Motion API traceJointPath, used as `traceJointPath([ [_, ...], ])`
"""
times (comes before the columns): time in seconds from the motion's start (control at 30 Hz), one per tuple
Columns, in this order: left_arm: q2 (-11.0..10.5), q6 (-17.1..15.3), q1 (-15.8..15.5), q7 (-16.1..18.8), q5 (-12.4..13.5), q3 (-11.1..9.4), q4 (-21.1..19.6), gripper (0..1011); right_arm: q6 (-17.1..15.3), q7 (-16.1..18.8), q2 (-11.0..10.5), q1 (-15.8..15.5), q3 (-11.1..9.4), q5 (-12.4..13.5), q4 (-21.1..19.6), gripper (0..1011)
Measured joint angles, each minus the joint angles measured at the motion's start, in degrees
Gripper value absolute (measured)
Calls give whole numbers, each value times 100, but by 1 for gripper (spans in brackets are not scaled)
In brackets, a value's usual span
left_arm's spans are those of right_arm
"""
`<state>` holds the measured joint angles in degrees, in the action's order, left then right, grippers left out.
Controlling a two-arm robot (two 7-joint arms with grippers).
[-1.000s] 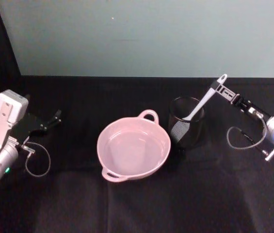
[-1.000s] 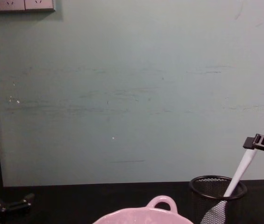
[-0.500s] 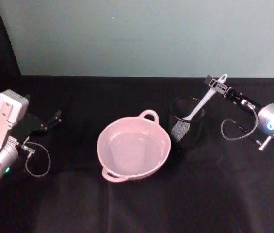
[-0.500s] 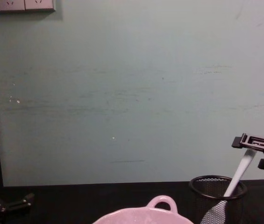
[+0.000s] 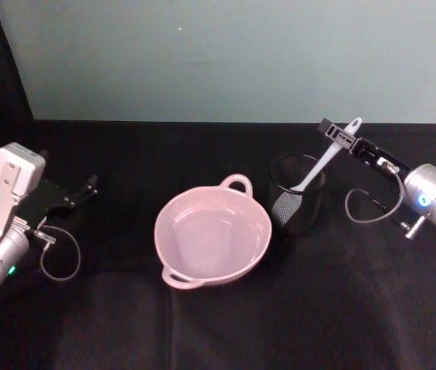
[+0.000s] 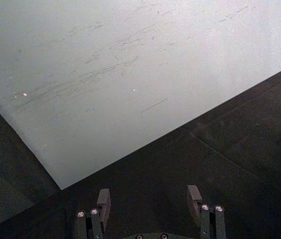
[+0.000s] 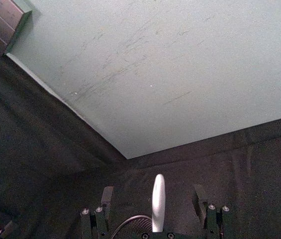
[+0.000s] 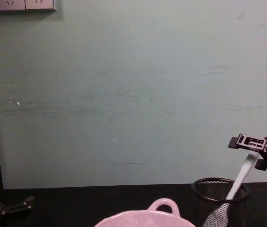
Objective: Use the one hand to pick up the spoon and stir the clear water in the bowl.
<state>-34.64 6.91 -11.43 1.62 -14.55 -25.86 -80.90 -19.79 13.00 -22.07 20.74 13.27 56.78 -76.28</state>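
Note:
The white spoon [image 5: 319, 166] leans in a black wire-mesh cup [image 5: 298, 202], handle end up and to the right. My right gripper [image 5: 339, 136] is at the top of that handle. In the right wrist view its fingers [image 7: 107, 195] stand apart on either side of the spoon handle [image 7: 157, 198], so it is open. From the chest, the right gripper [image 8: 247, 142] sits over the spoon [image 8: 243, 174]. The pink bowl [image 5: 160, 223] holds clear water, just left of the cup. My left gripper [image 5: 81, 191] rests open at the far left.
A black cloth covers the table and a pale green wall stands behind it. The mesh cup [image 8: 220, 195] stands close beside the bowl [image 8: 163, 206]. A grey cable loop [image 5: 363, 206] hangs under the right wrist. Open cloth lies in front of the bowl.
My right gripper has slid left and forward along the spoon's handle end, so its fingers now straddle the handle. The spoon, bowl and left arm have not moved.

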Motion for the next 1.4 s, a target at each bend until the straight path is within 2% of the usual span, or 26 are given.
traceJointPath([
  [0.5,0,0,0,0,0,0,0,1011,206,-56,-140,-277,47,241,-306,1002],
  [0.9,0,0,0,0,0,0,0,1011,181,-54,-139,-257,49,226,-301,997],
  [1.0,0,0,0,0,0,0,0,1011,174,-54,-139,-252,51,220,-299,912],
  [1.13,0,0,0,0,0,0,0,1011,169,-54,-139,-250,51,215,-297,850],
  [1.17,0,0,0,0,0,0,0,1011,168,-53,-139,-249,51,213,-297,795],
  [1.23,0,0,0,0,0,0,0,1011,166,-54,-139,-248,51,210,-295,760],
  [1.33,0,0,0,0,0,0,0,1011,165,-54,-139,-247,51,206,-293,626],
  [1.4,0,0,0,0,0,0,0,1011,164,-53,-139,-246,51,205,-292,593],
])
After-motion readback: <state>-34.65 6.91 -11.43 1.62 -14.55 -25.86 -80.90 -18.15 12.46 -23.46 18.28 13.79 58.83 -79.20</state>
